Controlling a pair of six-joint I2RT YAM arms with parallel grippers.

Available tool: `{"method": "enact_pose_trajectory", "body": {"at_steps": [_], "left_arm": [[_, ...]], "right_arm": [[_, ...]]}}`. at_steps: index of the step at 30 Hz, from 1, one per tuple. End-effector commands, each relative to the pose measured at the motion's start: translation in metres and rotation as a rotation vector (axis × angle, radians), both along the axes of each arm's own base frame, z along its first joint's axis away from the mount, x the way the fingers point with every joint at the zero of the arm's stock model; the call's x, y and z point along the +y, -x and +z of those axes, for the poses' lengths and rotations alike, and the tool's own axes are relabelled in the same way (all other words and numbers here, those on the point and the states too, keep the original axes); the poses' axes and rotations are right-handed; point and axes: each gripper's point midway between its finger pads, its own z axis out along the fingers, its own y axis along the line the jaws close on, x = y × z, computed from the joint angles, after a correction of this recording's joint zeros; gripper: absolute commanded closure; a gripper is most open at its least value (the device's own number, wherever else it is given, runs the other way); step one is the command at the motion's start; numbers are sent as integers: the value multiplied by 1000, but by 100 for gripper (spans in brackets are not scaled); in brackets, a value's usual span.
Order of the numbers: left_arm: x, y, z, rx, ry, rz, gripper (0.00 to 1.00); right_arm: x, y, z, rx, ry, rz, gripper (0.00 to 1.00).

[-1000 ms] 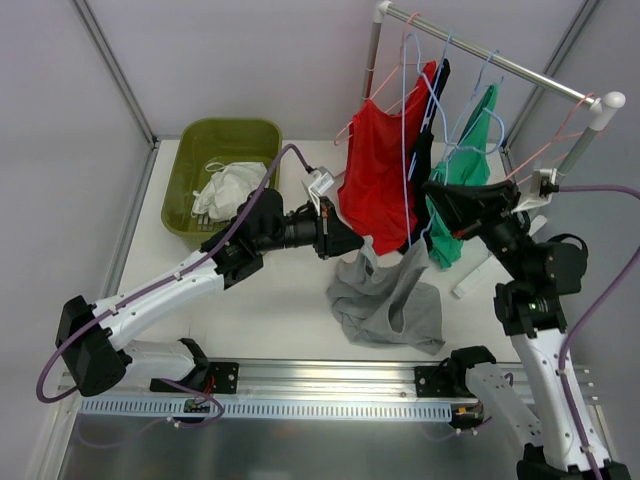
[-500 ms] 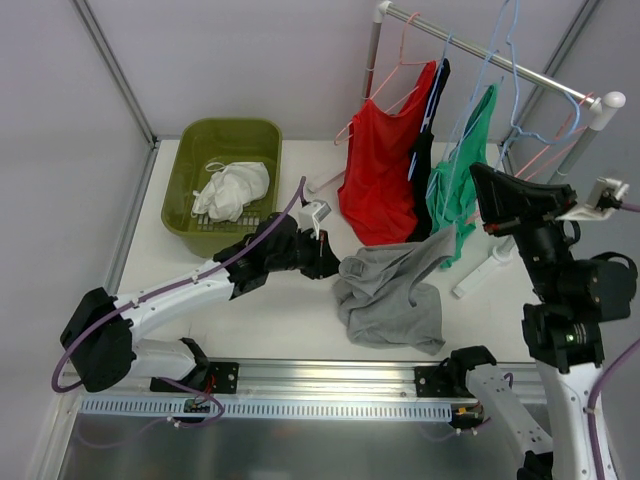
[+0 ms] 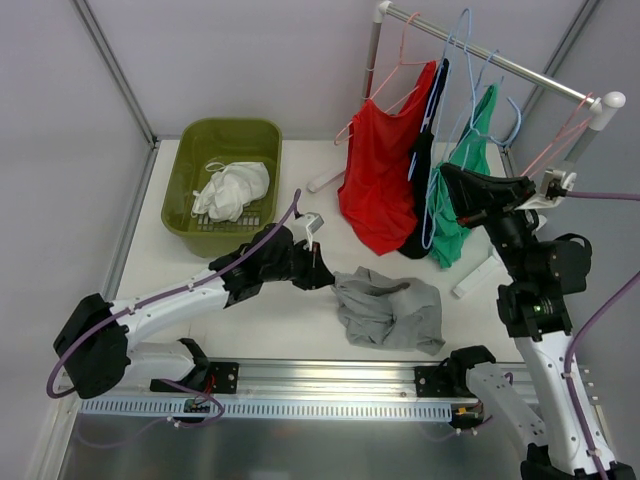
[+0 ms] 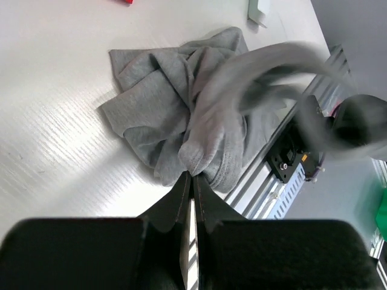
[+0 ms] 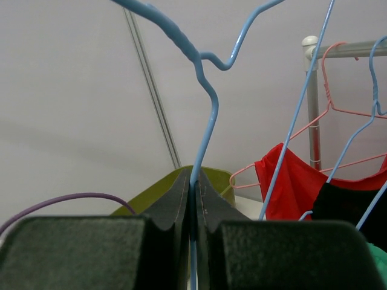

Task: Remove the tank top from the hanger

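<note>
Olive basket point(image 3: 190, 140) with white cloth point(image 3: 232, 190) at far-left corner; red top point(image 3: 380, 180), black garment point(image 3: 422, 170) and green top point(image 3: 476, 145) hang on far-right rack point(image 3: 374, 50).

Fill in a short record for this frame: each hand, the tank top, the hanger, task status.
left hand: shut on grey tank top
right hand: shut on blue hanger
garment: crumpled on table, off the hanger
hanger: bare wire, no cloth on it
task: removal looks done

Bright, even light, soft shadows on the table point(image 3: 292, 150). In the left wrist view the raised part of the tank top point(image 4: 169, 103) is motion-blurred.
</note>
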Motion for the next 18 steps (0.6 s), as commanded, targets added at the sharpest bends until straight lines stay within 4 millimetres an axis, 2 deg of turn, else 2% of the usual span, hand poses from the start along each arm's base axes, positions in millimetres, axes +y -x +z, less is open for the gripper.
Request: {"method": "enact_pose_trajectory", "body": {"at_steps": [1, 4, 5, 6, 8, 9, 10, 11, 12, 13, 15, 18], "left_arm": [[2, 2, 16, -47, 42, 0, 100], [10, 2, 20, -59, 22, 23, 100], [17, 2, 18, -60, -9, 44, 100], [21, 0, 21, -64, -25, 59, 100], [31, -3, 26, -81, -62, 97, 100], [42, -6, 21, -81, -115, 136, 80], [46, -8, 27, -95, -125, 154, 58], [52, -9, 34, -116, -129, 171, 35], [60, -13, 37, -136, -149, 207, 10], [66, -12, 41, -137, -170, 221, 1], [77, -10, 54, -158, -183, 240, 1], [105, -8, 74, -183, -238, 315, 1]], "right_arm": [[3, 11, 35, -195, 35, -9, 100], [9, 5, 31, -167, 69, -1, 100], [8, 9, 40, -158, 65, 2, 100], [8, 4, 25, -56, 84, 3, 100], [2, 9, 25, 23, 81, -18, 100], [-6, 26, 42, 18, 65, -32, 100], [-9, 27, 26, 108, 78, -42, 100], [-15, 31, 25, 135, 62, -67, 100], [-21, 45, 31, 132, 45, -78, 100], [-24, 50, 21, 179, 54, -87, 100], [-37, 52, 13, 240, 36, -148, 100], [-51, 58, -2, 358, 35, -212, 100]]}}
